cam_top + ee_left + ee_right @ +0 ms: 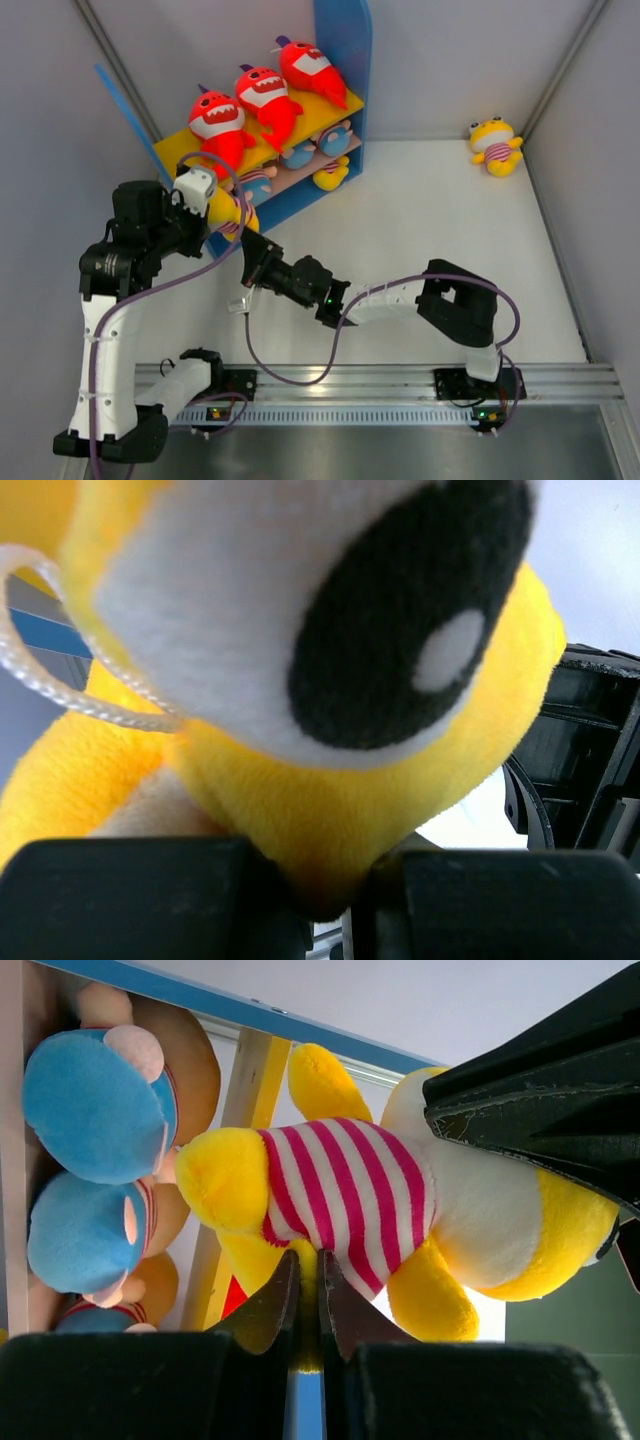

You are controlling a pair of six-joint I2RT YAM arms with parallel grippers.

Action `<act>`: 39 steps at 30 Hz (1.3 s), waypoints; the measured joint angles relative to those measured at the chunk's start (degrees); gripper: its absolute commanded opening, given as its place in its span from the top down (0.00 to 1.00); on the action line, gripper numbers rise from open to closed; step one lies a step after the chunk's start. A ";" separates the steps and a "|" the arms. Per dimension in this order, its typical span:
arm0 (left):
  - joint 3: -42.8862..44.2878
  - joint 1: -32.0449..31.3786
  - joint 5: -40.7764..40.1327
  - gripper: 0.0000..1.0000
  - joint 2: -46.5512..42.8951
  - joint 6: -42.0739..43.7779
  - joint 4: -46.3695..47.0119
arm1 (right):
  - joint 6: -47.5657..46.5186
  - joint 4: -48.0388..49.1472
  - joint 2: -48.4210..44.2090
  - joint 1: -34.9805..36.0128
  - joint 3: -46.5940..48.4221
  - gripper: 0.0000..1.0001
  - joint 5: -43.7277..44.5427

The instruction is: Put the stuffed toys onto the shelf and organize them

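Yellow doll (340, 1195) in striped shirt, head clamped in left jaws, leg pinched between right jaws, beside shelf (345, 60)

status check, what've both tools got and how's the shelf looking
Left tool shut on yellow doll. Right tool shut on same doll's leg. Doll held in front of shelf, not yet placed. Lower board crowded with blue-capped dolls.

Bright, even white light, no glare.
Shadows on the bench (430, 220) are faint; the yellow doll (330, 810) looms close in the left wrist view, dark end effector fingers (120, 900) underexposed.
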 measured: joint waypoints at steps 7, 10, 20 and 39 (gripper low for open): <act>-0.13 -0.04 0.15 0.21 -0.24 1.20 -0.07 | 1.36 -5.31 -7.23 0.87 -5.05 1.00 1.62; -0.24 -0.04 0.04 0.01 -0.72 1.68 -0.24 | 7.10 -13.62 -15.06 1.64 -7.43 1.00 2.34; -0.24 -0.04 -1.90 0.01 -1.57 2.23 -0.39 | 38.16 -52.74 -31.45 3.23 -7.08 1.00 -8.02; -0.46 -0.04 -5.95 0.01 -2.69 4.52 -0.44 | 50.51 -70.51 -19.65 -18.32 2.01 1.00 -36.00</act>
